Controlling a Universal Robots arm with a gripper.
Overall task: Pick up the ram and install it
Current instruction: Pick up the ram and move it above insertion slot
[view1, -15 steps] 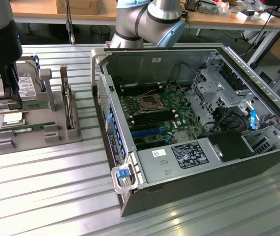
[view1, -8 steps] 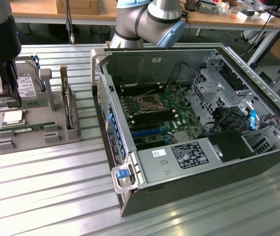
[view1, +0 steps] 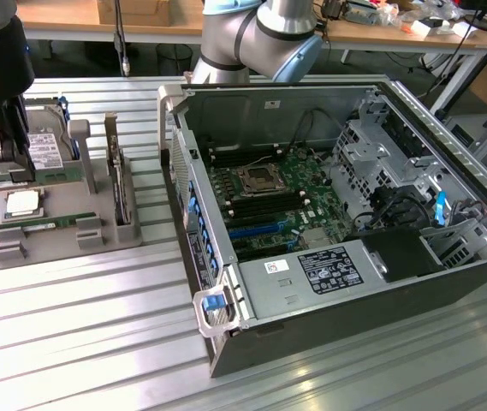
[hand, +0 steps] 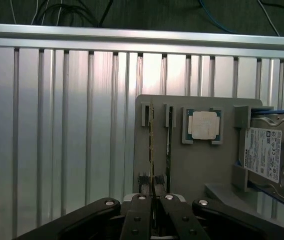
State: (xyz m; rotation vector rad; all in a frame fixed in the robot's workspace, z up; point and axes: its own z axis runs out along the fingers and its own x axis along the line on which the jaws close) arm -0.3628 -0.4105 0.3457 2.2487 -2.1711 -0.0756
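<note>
The ram is a thin green stick held on edge in my gripper above the grey parts tray, at the exterior view's left. In the wrist view the ram appears as a thin edge-on line between my fingertips, with a second thin stick beside it. My gripper hangs above the tray's back part. Its fingertips stand almost together with a narrow gap, closed on the ram, holding it.
On the tray sit a square silver processor and a silver hard drive with a white label. An open computer case with its motherboard fills the exterior view's right. The table is ribbed aluminium.
</note>
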